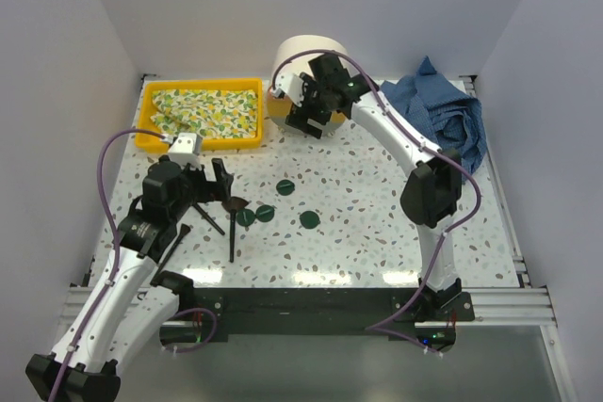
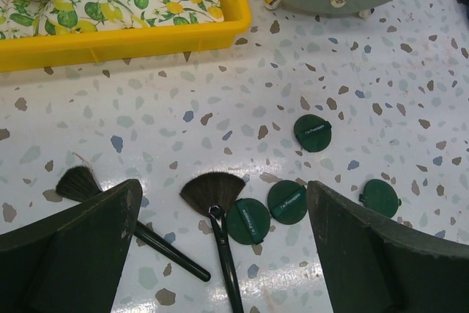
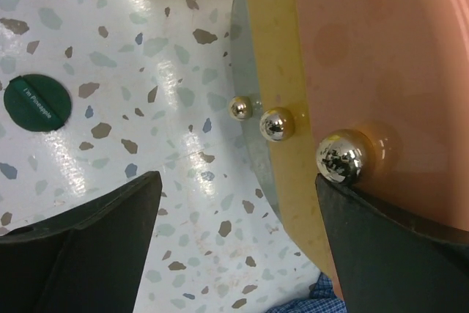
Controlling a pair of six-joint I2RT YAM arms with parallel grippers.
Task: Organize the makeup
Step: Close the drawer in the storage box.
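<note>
The makeup on the table is dark green discs and dark brushes. The fan brush lies between my left gripper's open fingers, untouched. Two discs lie right of it, another farther off, one at the right finger. A round-headed brush lies by the left finger. My right gripper is open and empty at the round drawer box; its right finger sits just below a shiny knob.
A yellow tray holding the leaf-patterned cloth stands at the back left. The blue cloth is heaped at the back right. The box shows pink, yellow and grey tiers with two smaller knobs. One disc lies left of it.
</note>
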